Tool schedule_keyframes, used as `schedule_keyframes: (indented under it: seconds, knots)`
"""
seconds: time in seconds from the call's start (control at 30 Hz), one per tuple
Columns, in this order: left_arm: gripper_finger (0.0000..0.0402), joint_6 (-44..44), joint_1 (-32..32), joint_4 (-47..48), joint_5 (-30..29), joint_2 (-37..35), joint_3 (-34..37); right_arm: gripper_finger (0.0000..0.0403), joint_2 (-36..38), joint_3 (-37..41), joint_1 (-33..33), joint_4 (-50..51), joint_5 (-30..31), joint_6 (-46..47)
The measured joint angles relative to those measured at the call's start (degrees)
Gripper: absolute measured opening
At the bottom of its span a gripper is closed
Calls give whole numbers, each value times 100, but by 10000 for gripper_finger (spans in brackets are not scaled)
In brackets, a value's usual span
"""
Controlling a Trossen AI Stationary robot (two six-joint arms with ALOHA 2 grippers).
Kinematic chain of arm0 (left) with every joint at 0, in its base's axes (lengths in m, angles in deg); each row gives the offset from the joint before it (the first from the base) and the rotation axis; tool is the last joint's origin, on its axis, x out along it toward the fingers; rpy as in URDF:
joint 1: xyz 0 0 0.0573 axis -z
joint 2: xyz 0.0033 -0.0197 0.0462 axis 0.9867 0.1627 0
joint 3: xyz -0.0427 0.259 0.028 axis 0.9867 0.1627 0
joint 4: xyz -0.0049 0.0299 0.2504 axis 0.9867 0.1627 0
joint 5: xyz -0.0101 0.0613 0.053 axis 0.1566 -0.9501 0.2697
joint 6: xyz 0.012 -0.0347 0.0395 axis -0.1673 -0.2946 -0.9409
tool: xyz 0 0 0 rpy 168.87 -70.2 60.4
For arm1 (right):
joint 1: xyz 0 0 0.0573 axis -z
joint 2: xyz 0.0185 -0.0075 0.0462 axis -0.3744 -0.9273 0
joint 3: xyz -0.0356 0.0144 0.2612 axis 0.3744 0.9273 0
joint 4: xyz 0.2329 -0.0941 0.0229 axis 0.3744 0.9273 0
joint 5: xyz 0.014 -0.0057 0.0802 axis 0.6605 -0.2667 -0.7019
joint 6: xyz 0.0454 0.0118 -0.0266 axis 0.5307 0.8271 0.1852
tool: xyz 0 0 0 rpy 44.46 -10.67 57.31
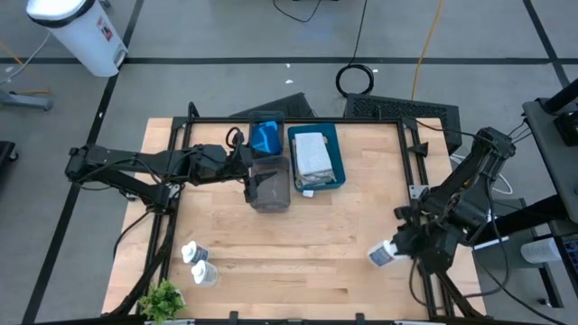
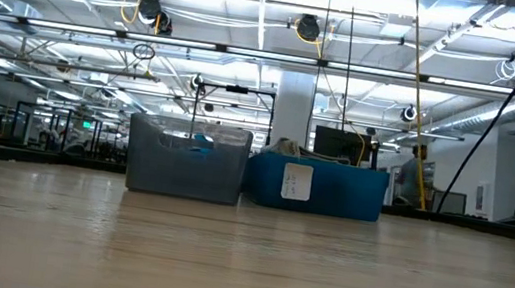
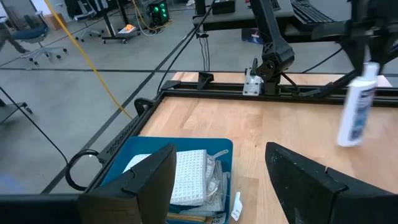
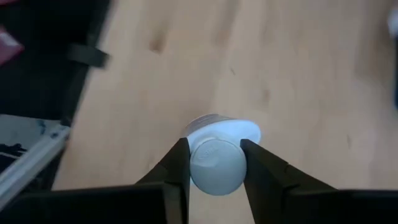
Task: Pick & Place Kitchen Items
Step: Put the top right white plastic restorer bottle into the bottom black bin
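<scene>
The table (image 1: 298,235) carries two trays at its far edge, grey tray (image 1: 269,183) and teal tray (image 1: 316,161) side by side, a folded cloth (image 1: 312,155) lying in the teal one and something bright blue (image 1: 265,137) in a bin just behind the grey. Left gripper (image 1: 253,185) hangs over the grey tray, fingers spread wide, nothing between them. Right gripper (image 1: 402,246) is down near the table's right edge, toward the near corner, and it's clamped on a white bottle (image 1: 381,255). From the left wrist that bottle (image 3: 357,106) hangs close to upright, only slightly tilted, clear of the wood. The right wrist looks straight down its long axis onto one round end (image 4: 214,163), pinched across its width between the two fingers (image 4: 177,168). The trays lie away to the left and toward the far edge from the bottle, so my guess is a carry that way. Two more bottles (image 1: 197,263) and a plant (image 1: 163,298) wait at the near left corner.
</scene>
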Motion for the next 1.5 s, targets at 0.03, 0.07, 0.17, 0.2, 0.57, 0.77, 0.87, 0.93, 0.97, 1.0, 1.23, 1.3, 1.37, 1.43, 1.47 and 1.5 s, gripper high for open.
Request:
schedule_keyframes:
  seconds: [0.03, 0.07, 0.17, 0.2, 0.57, 0.77, 0.87, 0.93, 0.97, 1.0, 1.23, 1.3, 1.37, 1.43, 1.47, 1.5]
  knots:
    - [251, 0, 1, 0, 0, -1, 0, 85, 0, 0, 35, -195, 2, -258]
    - [251, 0, 2, 0, 0, 0, 0, 85, -2, 0, 69, -366, 2, -496]
    - [251, 0, 2, -12, -1, 0, 0, 85, -2, 0, 188, -835, 80, -1140]
    - [251, 0, 2, -60, 0, 0, 0, 85, -2, 0, 220, -969, 155, -1315]
    - [251, 200, 108, -1220, 2388, 869, -4, 86, -2, 0, 697, -1709, 302, -2681]
    - [251, -77, 466, -2619, 3815, 2053, -2, 86, -2, 0, 878, -1965, 297, -3084]
    - [251, 110, 649, -3477, 3845, 2637, -2, 86, -2, 60, 944, -2418, 295, -3394]
    - [251, 210, 759, -3994, 3844, 2968, -2, 86, -2, 108, 971, -2689, 295, -3620]
    - [251, 216, 822, -4196, 3840, 3116, -2, 86, -2, 127, 977, -2785, 297, -3731]
    - [251, 153, 872, -4412, 3838, 3263, -2, 86, -2, 131, 977, -2832, 299, -3824]
    - [251, -9, 1112, -4981, 3625, 3813, 0, 86, -7, 133, 1077, -3130, 304, -4062]
    - [251, 36, 1152, -4996, 3041, 3889, -2, 86, -33, 133, 1123, -3178, 314, -4148]
    - [251, 123, 1187, -4934, 2485, 3908, 0, 86, -81, 133, 1175, -3179, 299, -4248]
    - [251, 280, 1190, -4930, 2264, 3892, -1, 86, -132, 136, 1237, -3163, 290, -4318]
    - [251, 328, 1178, -4936, 2256, 3886, -3, 86, -162, 136, 1275, -3166, 296, -4361]
    - [251, 356, 1168, -4940, 2267, 3886, -4, 86, -190, 136, 1314, -3168, 299, -4411]
